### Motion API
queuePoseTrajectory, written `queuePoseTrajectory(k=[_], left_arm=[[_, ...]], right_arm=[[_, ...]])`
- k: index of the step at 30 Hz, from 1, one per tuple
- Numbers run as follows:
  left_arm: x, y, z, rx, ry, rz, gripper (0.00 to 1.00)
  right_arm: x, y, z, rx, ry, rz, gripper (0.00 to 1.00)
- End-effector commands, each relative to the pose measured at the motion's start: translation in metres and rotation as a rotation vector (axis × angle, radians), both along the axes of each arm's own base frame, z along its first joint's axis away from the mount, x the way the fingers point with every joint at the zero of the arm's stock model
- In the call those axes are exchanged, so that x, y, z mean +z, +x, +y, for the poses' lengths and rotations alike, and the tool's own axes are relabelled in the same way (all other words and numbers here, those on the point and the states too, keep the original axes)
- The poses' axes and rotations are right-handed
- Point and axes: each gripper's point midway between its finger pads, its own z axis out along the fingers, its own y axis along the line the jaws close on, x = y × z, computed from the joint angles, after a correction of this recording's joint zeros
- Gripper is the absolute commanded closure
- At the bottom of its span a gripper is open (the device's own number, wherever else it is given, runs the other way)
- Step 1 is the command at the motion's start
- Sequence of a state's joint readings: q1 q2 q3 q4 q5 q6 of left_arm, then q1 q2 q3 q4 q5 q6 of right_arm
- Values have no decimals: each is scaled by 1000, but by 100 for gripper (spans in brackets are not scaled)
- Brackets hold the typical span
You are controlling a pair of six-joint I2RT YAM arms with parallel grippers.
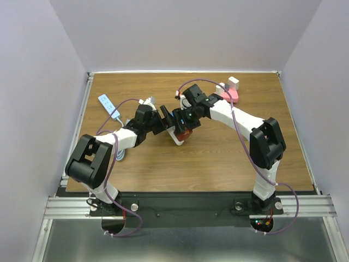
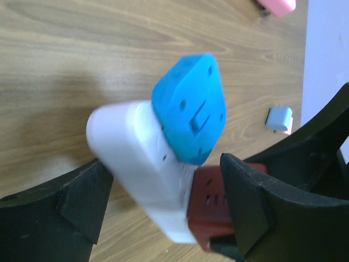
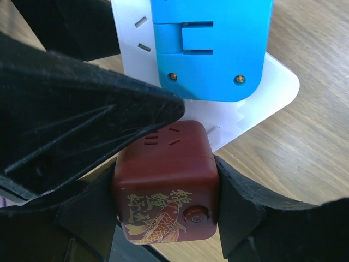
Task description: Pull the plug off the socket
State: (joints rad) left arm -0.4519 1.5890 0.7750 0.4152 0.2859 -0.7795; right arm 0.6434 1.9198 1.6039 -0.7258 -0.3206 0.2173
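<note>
A white socket strip [image 2: 131,158] is held off the wooden table by the plug in my right gripper, between the open fingers of my left gripper [image 2: 163,180]. A blue plug [image 2: 188,109] sits in its face. A dark red cube plug [image 3: 166,185] with a gold fish design is beside the blue plug [image 3: 210,49]. My right gripper [image 3: 166,204] is shut on the cube's two sides. The cube still sits against the strip [image 3: 256,103]. In the top view both grippers [image 1: 163,121] [image 1: 184,128] meet at mid-table over the strip [image 1: 177,140].
A second white power strip [image 1: 108,105] with its cable lies at the back left. A pink base with white plugs [image 1: 229,93] stands at the back right; its corner shows in the left wrist view [image 2: 278,5]. A small grey plug [image 2: 279,119] lies on the table.
</note>
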Motion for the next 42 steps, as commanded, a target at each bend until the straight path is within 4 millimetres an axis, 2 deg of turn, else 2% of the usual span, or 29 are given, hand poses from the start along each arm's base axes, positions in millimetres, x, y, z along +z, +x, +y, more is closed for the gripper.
queuePoseTrajectory(k=[1,3,4,7,9,10,13,14,15,16,19,20,21,22,23,30,31,32,35,40,42], left_arm=[[29,13,-14,-11,-69,-77,16],[19,12,-18,-25,-70,-48,26],[20,11,-20,-37,-79,-49,31],[18,6,-25,-66,-89,-47,39],[18,3,-29,-89,-102,-49,49],[16,2,-29,-90,-99,-45,61],[14,1,-25,-81,-91,-49,82],[11,-1,-24,-78,-87,-45,95],[10,-2,-23,-76,-84,-46,100],[8,-3,-22,-76,-79,-42,100],[4,-9,-21,-100,-70,-44,100],[3,-10,-21,-110,-67,-52,97],[3,-11,-21,-121,-69,-57,91],[5,-13,-23,-133,-75,-65,79],[6,-13,-24,-142,-72,-75,75],[23,-9,-18,-139,-73,-136,62],[27,-8,-16,-136,-74,-149,57],[34,-8,-15,-133,-78,-169,45],[45,-7,-13,-138,-76,-204,32],[50,-4,-9,-138,-88,-208,30],[52,-4,-8,-141,-92,-213,24]], right_arm=[[31,8,18,19,106,-72,99],[32,8,19,13,110,-68,100],[34,8,20,13,116,-70,100],[36,9,21,10,128,-69,100],[37,9,22,9,134,-66,100],[37,10,24,3,136,-67,100],[36,16,20,-36,114,-80,100],[38,16,20,-48,114,-83,100],[39,18,18,-60,111,-86,100],[39,20,17,-69,104,-94,100],[40,20,15,-80,101,-95,100],[39,17,16,-68,107,-87,100],[39,16,16,-63,110,-84,100],[40,15,18,-55,117,-81,100],[40,14,18,-54,117,-79,100],[49,14,20,-38,137,-91,100],[50,14,21,-34,141,-95,100],[53,14,21,-35,144,-98,100],[54,13,20,-30,148,-98,100],[55,10,21,-22,155,-93,100],[55,10,20,-21,153,-96,100]])
